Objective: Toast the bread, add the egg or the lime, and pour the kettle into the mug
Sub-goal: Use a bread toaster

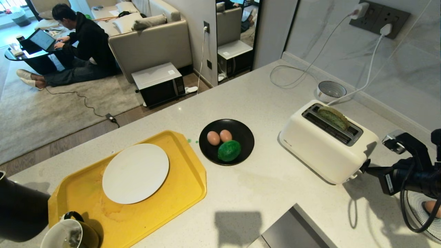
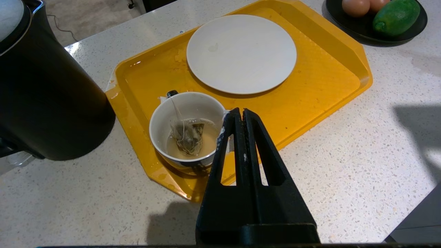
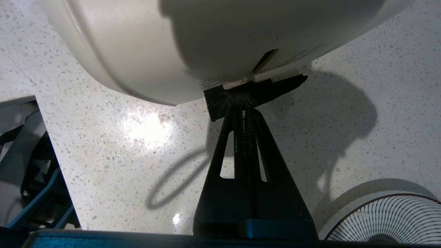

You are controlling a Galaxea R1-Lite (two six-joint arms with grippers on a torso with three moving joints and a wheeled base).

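Head view: toaster holds the bread; black plate carries two eggs and the lime. Mug contains a teabag; left gripper and right gripper both clenched, empty.

No text, brand or number can be read. The toaster carries a small dark mark low on its front side, and faint print shows on its end near the lever, both too small to make out.

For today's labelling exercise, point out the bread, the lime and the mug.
bread [image 1: 333, 117], head view, on the green cut face standing out of the toaster slot.
lime [image 1: 229, 150], head view, middle of its bumpy skin.
mug [image 2: 196, 105], left wrist view, white inner wall.
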